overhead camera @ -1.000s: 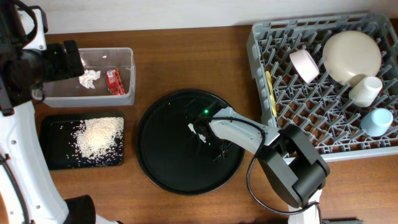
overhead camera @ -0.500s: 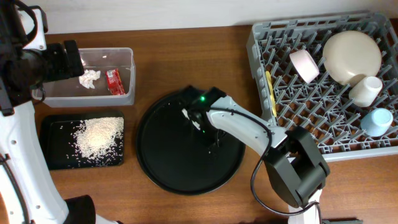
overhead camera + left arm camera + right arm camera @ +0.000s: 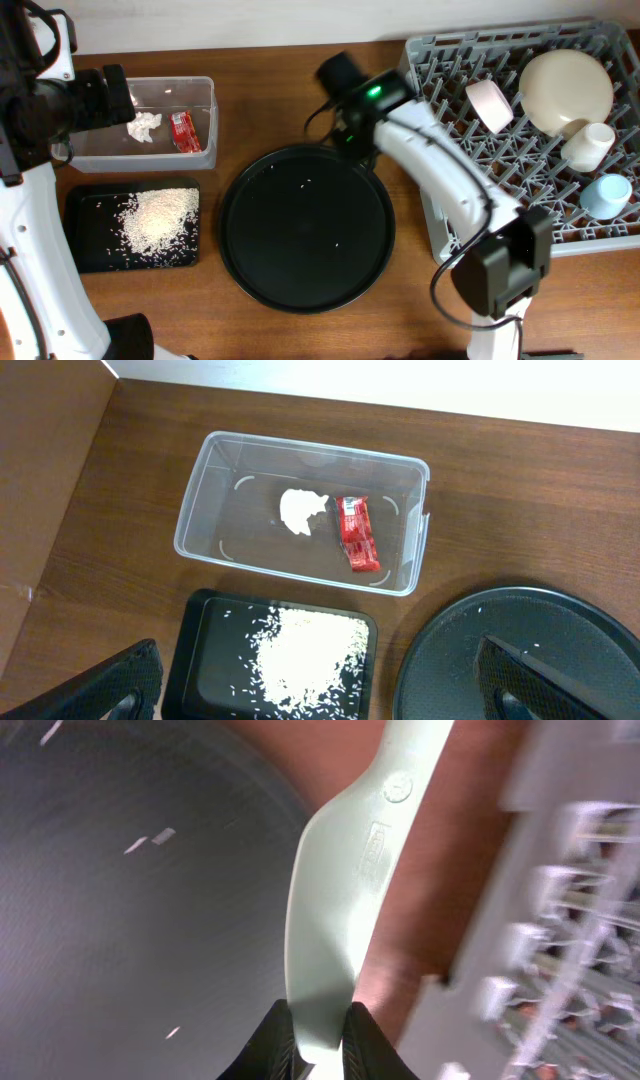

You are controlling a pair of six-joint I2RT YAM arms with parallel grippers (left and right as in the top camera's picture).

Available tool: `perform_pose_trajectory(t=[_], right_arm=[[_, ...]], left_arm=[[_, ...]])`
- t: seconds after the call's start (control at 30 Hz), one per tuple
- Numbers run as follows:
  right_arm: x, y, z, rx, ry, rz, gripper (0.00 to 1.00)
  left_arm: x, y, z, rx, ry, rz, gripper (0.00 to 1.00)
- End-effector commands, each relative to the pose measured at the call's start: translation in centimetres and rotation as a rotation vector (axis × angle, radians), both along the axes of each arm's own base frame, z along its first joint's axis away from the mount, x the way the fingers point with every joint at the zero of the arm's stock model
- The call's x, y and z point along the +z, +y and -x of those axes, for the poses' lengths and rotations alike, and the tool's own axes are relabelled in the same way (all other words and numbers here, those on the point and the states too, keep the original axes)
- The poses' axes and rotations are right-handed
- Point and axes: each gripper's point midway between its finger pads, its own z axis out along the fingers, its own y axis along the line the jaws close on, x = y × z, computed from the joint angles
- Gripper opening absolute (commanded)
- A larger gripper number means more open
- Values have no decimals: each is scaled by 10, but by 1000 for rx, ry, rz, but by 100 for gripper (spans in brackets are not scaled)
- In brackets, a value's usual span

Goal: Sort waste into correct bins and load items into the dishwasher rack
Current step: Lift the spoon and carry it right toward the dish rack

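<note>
The right gripper (image 3: 318, 1040) clamped the mint-green spoon (image 3: 340, 890) by one end only, its length projecting ahead past the round black tray (image 3: 120, 920) toward the dishwasher rack (image 3: 560, 920). Such an end pinch could let it pivot or snag a peg. The left gripper (image 3: 315, 665), jaws spread, hung empty above the clear tub (image 3: 200, 500).

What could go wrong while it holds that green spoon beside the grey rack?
The right tool pinches the spoon at one end only, so the spoon could twist in the grip or slip out and drop. Its long free end sticks far out and might snag on the wall or pegs of the rack when lowered in.
</note>
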Motion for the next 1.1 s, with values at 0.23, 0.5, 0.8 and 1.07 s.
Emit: perform_pose_trajectory(t=[0.23, 0.5, 0.8, 1.07], right_arm=[[19, -139, -43, -216, -42, -52, 18], [-2, -142, -40, -85, 32, -115, 18], [-50, -142, -28, -83, 147, -96, 36], [5, -132, -26, -84, 59, -138, 81]], left_arm=[[5, 2, 2, 9, -18, 4, 99], [5, 1, 2, 9, -18, 5, 99], [5, 2, 2, 9, -18, 4, 99], [5, 2, 2, 9, -18, 4, 99]])
